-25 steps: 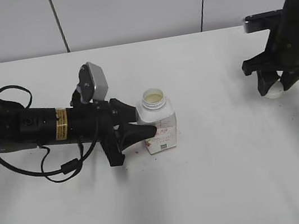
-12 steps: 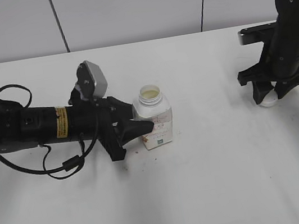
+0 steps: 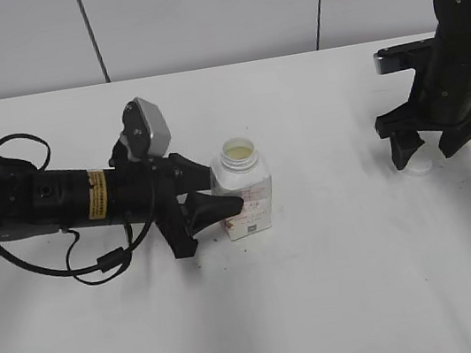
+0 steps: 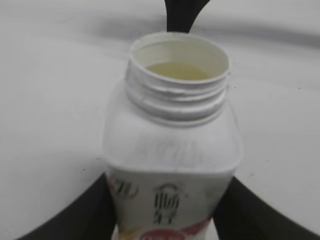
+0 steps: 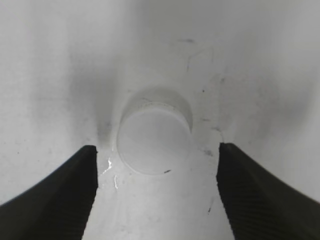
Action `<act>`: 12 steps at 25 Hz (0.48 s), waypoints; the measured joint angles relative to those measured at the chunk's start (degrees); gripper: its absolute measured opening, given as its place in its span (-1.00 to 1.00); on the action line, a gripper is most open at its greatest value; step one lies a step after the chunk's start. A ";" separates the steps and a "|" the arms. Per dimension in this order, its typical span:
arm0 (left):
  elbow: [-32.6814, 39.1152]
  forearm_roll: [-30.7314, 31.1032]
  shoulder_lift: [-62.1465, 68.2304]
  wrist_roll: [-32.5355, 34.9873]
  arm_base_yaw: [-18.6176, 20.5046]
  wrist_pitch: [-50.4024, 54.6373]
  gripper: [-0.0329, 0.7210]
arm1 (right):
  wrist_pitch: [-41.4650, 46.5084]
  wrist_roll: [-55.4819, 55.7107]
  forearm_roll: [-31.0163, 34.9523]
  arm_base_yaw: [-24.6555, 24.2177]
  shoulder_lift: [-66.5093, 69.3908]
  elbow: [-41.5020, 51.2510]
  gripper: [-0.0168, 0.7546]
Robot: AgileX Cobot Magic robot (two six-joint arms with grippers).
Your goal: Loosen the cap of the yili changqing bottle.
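The yili changqing bottle stands upright near the table's middle, white with pink-red print, its threaded neck open and pale liquid inside; it fills the left wrist view. My left gripper is shut on the bottle's body, a finger on each side. The white cap lies flat on the table at the right, off the bottle. In the right wrist view the cap sits just ahead of my right gripper, which is open and empty with its fingers apart on either side, above the cap.
The white table runs to a grey panelled wall at the back. The left arm's black body and cables lie across the table's left side. Small wet marks show on the table by the cap.
My right gripper has opened and let go of the cap, which now lies on the table. The left gripper and bottle have barely moved.
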 joint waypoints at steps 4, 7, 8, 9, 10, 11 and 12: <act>0.00 0.75 0.00 0.00 0.00 -1.01 0.37 | 0.90 -0.13 0.29 0.00 0.00 0.00 0.56; 0.00 0.86 0.00 0.00 0.00 -1.07 0.59 | 3.57 -0.83 0.53 0.00 0.00 -0.29 0.56; 0.00 0.97 0.00 0.00 0.15 -1.07 0.61 | 4.56 -1.01 0.52 0.00 0.00 -0.52 0.56; 0.00 1.27 0.00 0.00 0.46 -1.07 0.62 | 5.07 -1.07 0.55 0.00 -0.06 -0.75 0.56; 0.00 1.68 0.00 0.05 0.83 -1.12 0.62 | 5.41 -1.13 0.60 0.00 -0.26 -0.89 0.56; 0.00 2.21 0.00 0.05 1.43 -1.14 0.63 | 5.86 -1.19 0.67 0.00 -0.67 -1.03 0.56; 0.00 2.73 0.00 0.05 2.23 -1.27 0.63 | 6.19 -1.25 0.67 0.00 -1.24 -1.15 0.56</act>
